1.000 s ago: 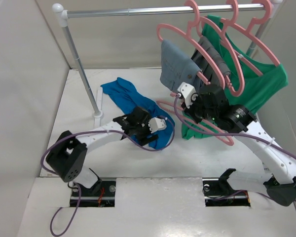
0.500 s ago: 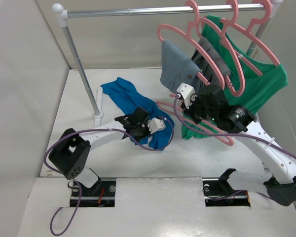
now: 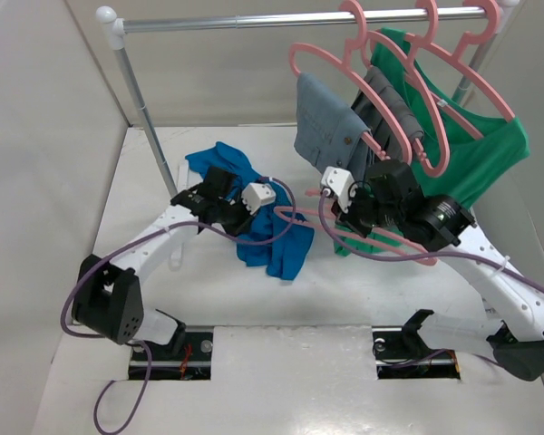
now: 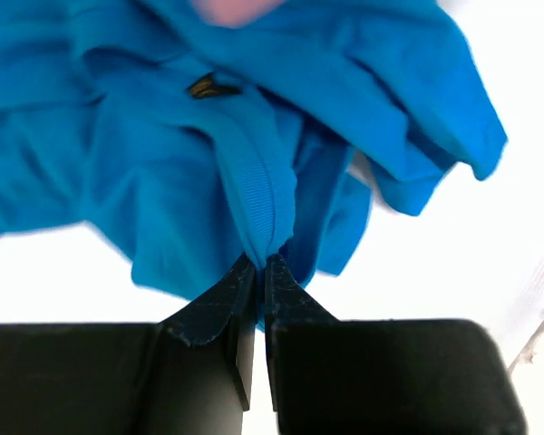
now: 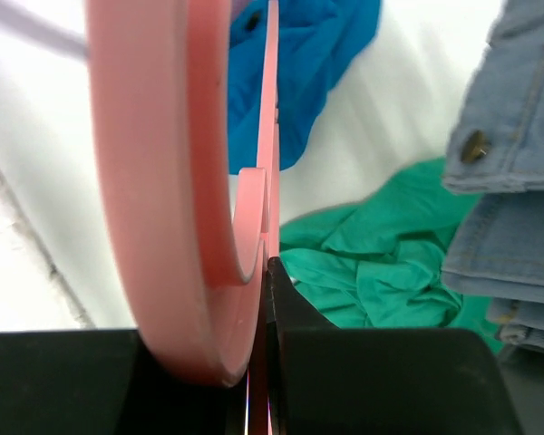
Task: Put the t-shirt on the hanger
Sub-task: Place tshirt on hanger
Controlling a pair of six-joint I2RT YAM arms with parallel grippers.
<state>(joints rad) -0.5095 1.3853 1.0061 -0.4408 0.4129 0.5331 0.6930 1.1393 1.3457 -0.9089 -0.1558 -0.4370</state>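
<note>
The bright blue t-shirt [image 3: 276, 240] lies bunched on the white table, and part of it is lifted off the surface. My left gripper [image 3: 247, 216] is shut on a ribbed fold of the t-shirt [image 4: 163, 154], which hangs from the closed tips of the left gripper [image 4: 261, 261]. To its right, my right gripper [image 3: 343, 220] is shut on the pink hanger [image 3: 390, 243] and holds it low over the table. In the right wrist view the hanger [image 5: 163, 181] fills the left side, pinched at the right gripper [image 5: 267, 265]. The blue t-shirt [image 5: 299, 72] shows beyond it.
A metal rack pole [image 3: 150, 127] stands at the back left, and its rail [image 3: 281, 20] crosses the top. On the rail hang pink hangers bearing grey-blue trousers [image 3: 331, 127] and a green shirt [image 3: 476, 154]. The green shirt's hem [image 5: 381, 263] hangs close to the right gripper.
My left gripper closed on the t-shirt and drew back and to the left, pulling the cloth up with it. The right gripper with the hanger shifted slightly toward me.
</note>
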